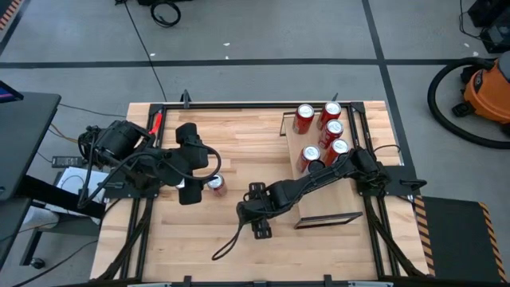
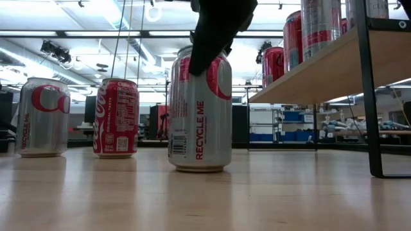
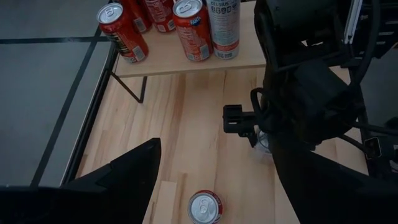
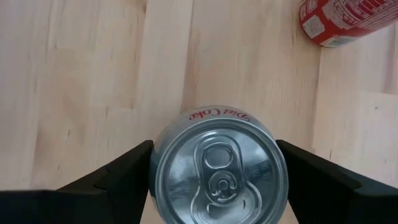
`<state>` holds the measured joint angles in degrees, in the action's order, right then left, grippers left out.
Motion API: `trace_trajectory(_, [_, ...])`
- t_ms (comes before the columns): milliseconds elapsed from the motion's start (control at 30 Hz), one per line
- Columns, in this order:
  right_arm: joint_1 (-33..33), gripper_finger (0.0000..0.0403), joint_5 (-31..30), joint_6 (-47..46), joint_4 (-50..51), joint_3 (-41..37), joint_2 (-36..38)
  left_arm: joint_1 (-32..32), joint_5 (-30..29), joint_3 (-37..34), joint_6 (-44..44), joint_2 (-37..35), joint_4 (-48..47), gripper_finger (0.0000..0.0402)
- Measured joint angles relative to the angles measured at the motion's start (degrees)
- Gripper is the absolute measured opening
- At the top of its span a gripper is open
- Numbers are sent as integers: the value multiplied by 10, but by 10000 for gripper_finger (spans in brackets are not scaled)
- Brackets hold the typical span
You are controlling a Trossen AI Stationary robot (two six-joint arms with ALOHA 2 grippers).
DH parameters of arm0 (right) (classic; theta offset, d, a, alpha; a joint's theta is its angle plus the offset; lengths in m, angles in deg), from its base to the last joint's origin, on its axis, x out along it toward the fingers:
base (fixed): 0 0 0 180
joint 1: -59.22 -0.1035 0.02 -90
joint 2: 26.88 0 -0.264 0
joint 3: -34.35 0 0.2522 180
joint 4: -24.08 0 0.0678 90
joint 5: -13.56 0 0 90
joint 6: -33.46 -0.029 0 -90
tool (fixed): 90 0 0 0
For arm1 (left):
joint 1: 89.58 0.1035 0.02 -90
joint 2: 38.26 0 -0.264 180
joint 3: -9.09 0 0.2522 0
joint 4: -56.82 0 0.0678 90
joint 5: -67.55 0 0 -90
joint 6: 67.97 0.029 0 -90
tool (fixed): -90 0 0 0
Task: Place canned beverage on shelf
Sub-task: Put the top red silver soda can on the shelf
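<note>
The Diet Coke can (image 4: 217, 168) stands up straight on the wood surface (image 1: 239, 143). Its long side goes straight up and down, w/ the lid and pull tab on top. The can is silver w/ red letters, and "RECYCLE ME" runs up its side in the low view (image 2: 200, 109). It looks whole, no dents.

The right gripper (image 4: 214, 169) comes down on it from above. Its jaws sit tight on both sides of the can, near the top. In the high view the right gripper (image 1: 256, 217) hides the can. That spot is near the middle of the surface, left of the shelf (image 1: 339, 203) and apart from it.

The shelf is a light wood board on thin dark legs, higher than the surface. Six cans on the shelf (image 1: 331, 131) crowd its far end. The near end of the board is bare, so there is open room there.

A red can (image 1: 213, 185) stands near the silver one, on its left, not touching. A second silver can (image 2: 42, 117) stands further off in the low view. Black rails (image 1: 239, 104) run along the edges of the surface.

The left gripper (image 1: 191, 190) hangs over the left part of the surface, just beside the red can. Its jaws are wide apart and hold nothing.
</note>
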<state>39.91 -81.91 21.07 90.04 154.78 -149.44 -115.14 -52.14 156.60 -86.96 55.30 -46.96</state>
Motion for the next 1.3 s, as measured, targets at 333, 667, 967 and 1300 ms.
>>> trace_trajectory(333, [-1, 314, -11, -6, 90, 62, 6, 0, 0, 0, 2, 0, 0, 318])
trace_trajectory(667, [-24, 314, -13, -44, 157, 85, 86, 0, 0, 0, 4, 0, 0, 318])
trace_trajectory(967, [-63, 316, -23, -76, 215, 85, 170, 3, 0, 0, 19, 0, 0, 318])
trace_trajectory(1300, [-110, 316, -90, -129, 333, 85, 246, 14, 0, 0, 21, 0, 12, 318])
